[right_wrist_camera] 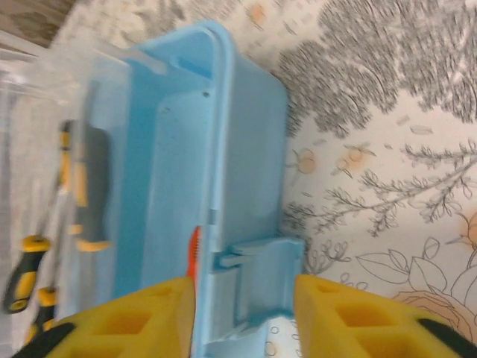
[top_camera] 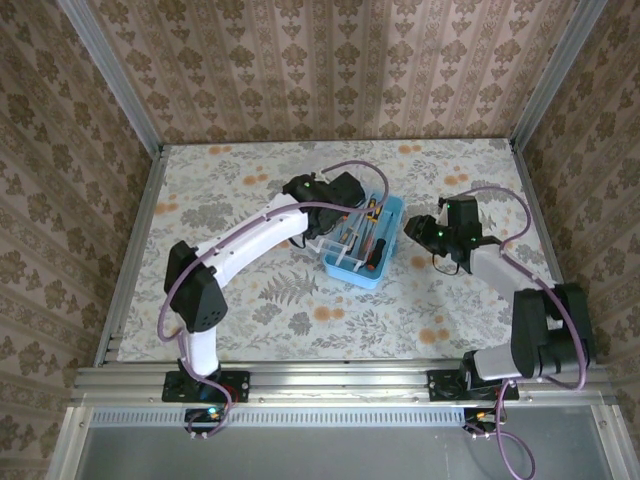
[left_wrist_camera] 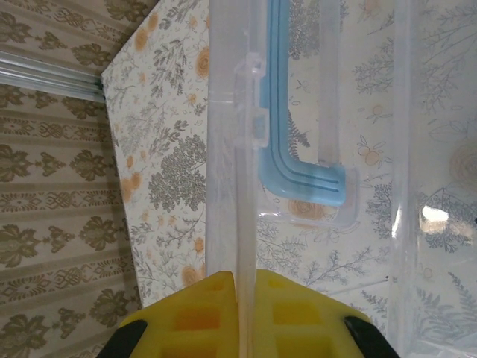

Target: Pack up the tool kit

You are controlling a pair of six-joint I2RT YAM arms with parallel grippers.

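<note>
Your left jaws are clamped shut on the lid's (left_wrist_camera: 240,186) edge. Right jaws are open, straddling the latch (right_wrist_camera: 257,272); the case (right_wrist_camera: 253,134) runs lengthwise straight ahead of them.

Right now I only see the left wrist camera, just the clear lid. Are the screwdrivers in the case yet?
Observer: Yes, the top view shows screwdrivers lying inside the case.
Operator: Where's the right gripper?
Observer: The right gripper is at the case's right side, its fingers either side of the blue latch. They do not pinch it yet.
Operator: Is the case near the edge?
Observer: No, it sits near the middle of the table.
</note>
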